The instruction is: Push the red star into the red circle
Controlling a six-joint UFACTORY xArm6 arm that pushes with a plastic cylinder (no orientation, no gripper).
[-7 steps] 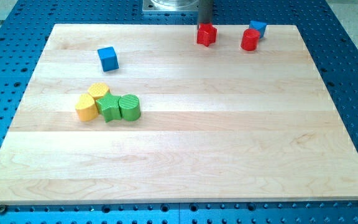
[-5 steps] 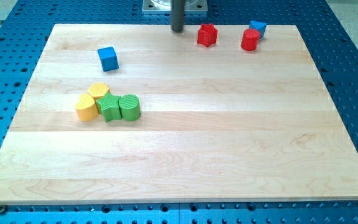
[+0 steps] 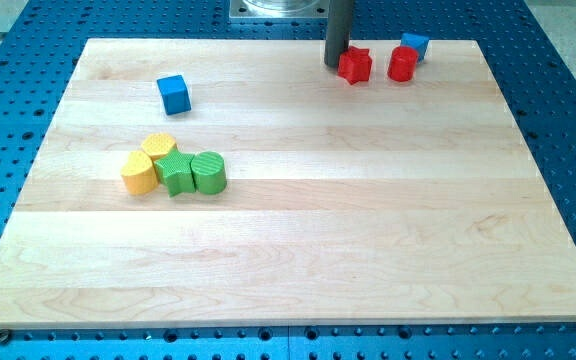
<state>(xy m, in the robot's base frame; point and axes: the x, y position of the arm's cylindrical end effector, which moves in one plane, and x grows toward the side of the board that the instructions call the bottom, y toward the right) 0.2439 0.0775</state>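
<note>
Tip at red star, top of wooden board.

My tip (image 3: 336, 64), end of the dark rod with no fingers to set, touches the red star-shaped block (image 3: 355, 65) on its left side. Red cylinder block (image 3: 402, 64) sits just right of the star, a small gap between; blue triangular block touches it behind. A blue cube (image 3: 173, 94) upper left; two yellow blocks (image 3: 148, 162) and two green blocks (image 3: 194, 173) cluster at left on the pale wooden board (image 3: 298, 240).

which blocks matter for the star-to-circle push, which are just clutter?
In play: red star, red circle, my tip at the star's left.
Clutter: blue cube, blue block behind the circle, two yellow blocks, two green blocks.
</note>
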